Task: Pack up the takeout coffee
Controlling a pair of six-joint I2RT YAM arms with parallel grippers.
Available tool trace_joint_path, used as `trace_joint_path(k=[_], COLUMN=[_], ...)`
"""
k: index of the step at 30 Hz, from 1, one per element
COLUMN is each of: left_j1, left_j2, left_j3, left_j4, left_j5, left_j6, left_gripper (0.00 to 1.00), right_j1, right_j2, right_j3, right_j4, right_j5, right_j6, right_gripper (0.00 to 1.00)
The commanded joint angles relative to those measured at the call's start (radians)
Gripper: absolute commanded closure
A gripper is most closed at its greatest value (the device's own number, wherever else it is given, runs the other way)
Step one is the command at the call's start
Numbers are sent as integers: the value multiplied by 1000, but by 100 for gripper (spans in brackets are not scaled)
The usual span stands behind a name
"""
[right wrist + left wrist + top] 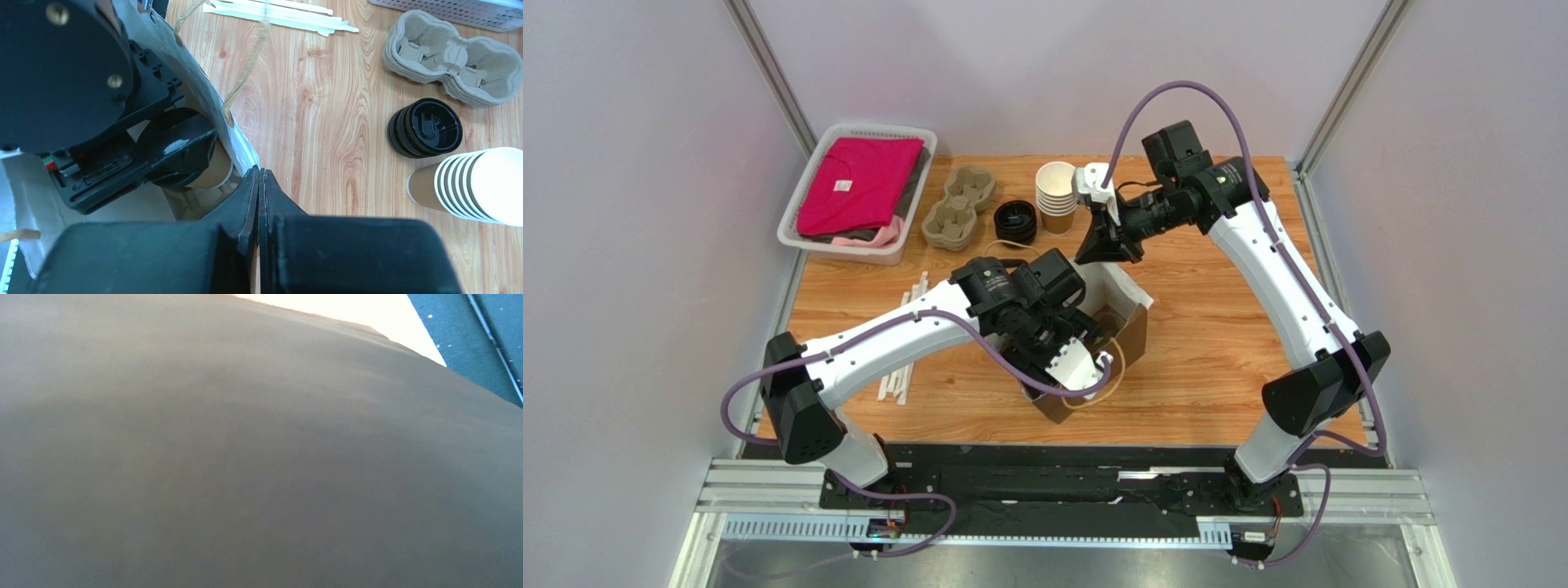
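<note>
Wooden desk (1210, 343), lilac walls. At mid-desk, the takeout coffee (212, 174) low inside the paper bag (1130, 331), left fingers (1078, 333) wide about it, grip impossible to tell. At the bag's far rim, right fingers (248, 202) pressed together, pinching paper. Risk: rim slipping free, bag sagging, cup tipping.
</note>
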Motion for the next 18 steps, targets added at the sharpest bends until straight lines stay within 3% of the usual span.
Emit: trace_joint_path(k=[1,7,18], left_j1=[9,25,52], left_j2=[-78,-133,-112], left_j3=[12,-12,-8], left_j4=[31,92,106], left_j5=[-18,-21,-38], left_j6=[-23,-84,-225], left_gripper=[36,36,36], right_j1=[4,4,4], right_j2=[-74,-166,-218], right_j3=[-21,-148,-187], right_j4=[-4,119,236], right_j5=[-16,15,105], right_j6=[-51,-11,194], right_gripper=[100,100,100])
